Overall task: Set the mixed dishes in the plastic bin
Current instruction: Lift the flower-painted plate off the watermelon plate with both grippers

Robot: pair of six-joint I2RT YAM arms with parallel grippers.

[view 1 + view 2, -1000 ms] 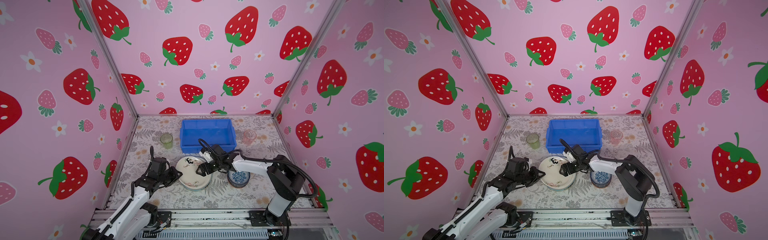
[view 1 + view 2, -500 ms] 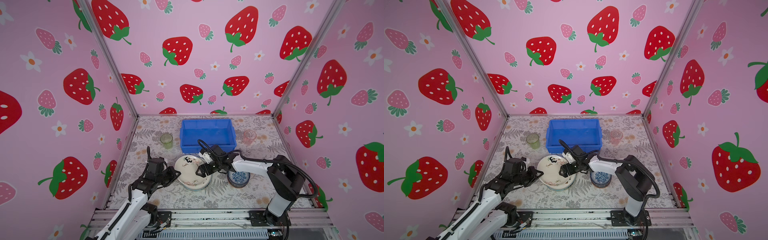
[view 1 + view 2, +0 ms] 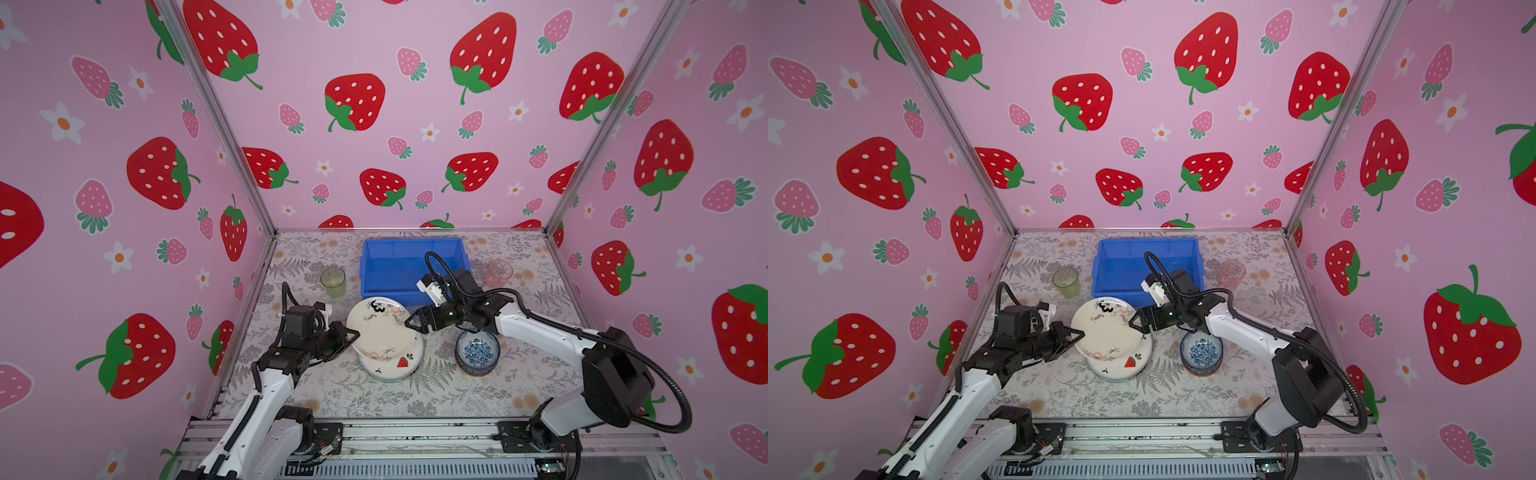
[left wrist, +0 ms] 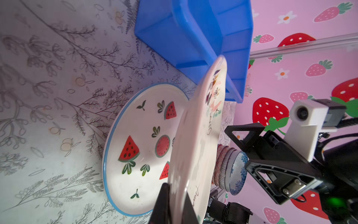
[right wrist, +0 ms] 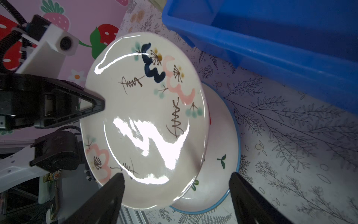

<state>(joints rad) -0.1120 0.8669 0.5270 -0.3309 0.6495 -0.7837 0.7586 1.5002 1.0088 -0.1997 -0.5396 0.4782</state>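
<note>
A cream plate with black marks (image 3: 380, 328) (image 3: 1106, 328) hangs tilted above a white watermelon plate (image 3: 395, 368) near the table's middle. My left gripper (image 3: 351, 334) (image 4: 174, 203) is shut on the cream plate's (image 4: 199, 135) left rim. At the plate's right rim is my right gripper (image 3: 411, 324) (image 5: 177, 175), open, its jaws wide apart and closed on nothing. The blue plastic bin (image 3: 411, 241) (image 3: 1148, 241) stands just behind, holding nothing. Stacked patterned bowls (image 3: 477, 353) sit to the right of the plates.
A green glass tumbler (image 3: 333, 281) stands left of the bin and a pink one (image 3: 498, 272) to its right. Pink strawberry walls close in the floral table on three sides. The right arm's cable loops over the bin's front edge.
The cream plate has risen off the watermelon plate and moved toward the bin in my left gripper, uncovering the lower plate. The right gripper has risen too.
</note>
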